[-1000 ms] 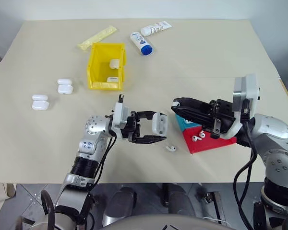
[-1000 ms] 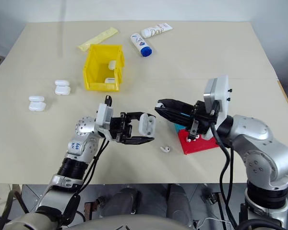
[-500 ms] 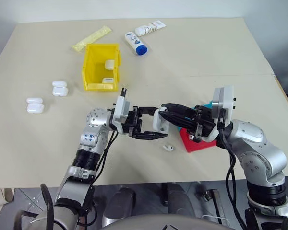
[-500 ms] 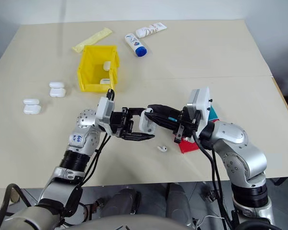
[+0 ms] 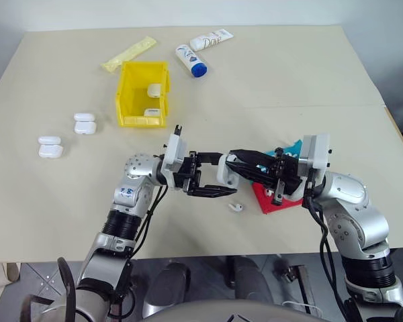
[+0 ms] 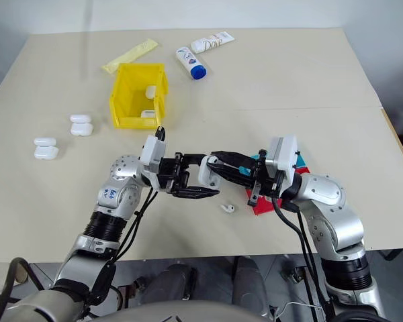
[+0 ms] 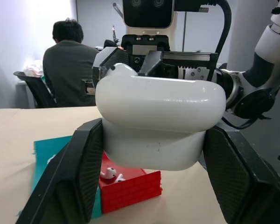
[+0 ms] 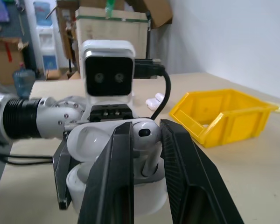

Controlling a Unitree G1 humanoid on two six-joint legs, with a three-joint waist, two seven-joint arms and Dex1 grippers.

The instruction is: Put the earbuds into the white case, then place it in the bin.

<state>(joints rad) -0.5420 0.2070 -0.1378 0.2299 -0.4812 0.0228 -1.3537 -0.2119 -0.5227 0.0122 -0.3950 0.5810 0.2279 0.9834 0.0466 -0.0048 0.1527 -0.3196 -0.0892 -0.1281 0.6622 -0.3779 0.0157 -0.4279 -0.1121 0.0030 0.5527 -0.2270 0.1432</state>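
Both our grippers meet over the near middle of the table, one on the case and one on an earbud.

Nearest us a loose earbud [image 5: 236,207] lies on the table [image 5: 289,80], just left of the red tray [image 5: 272,201], which has a blue tray [image 5: 292,146] behind it. Just past that, our left gripper [image 5: 211,181] is clamped tight on the open white case [image 5: 226,171], lid up. Our right gripper [image 8: 147,154] comes in from the right, its fingers [image 8: 112,186] pinched narrowly on an earbud [image 8: 147,135] sitting stem-down at the case's opening. Farther off to the left lie two open cases [image 5: 48,145] [image 5: 84,124]. Beyond them stands the yellow bin [image 5: 142,94] with two cases inside. At the far edge lie a yellow packet [image 5: 129,53] and two tubes [image 5: 190,60] [image 5: 211,39].
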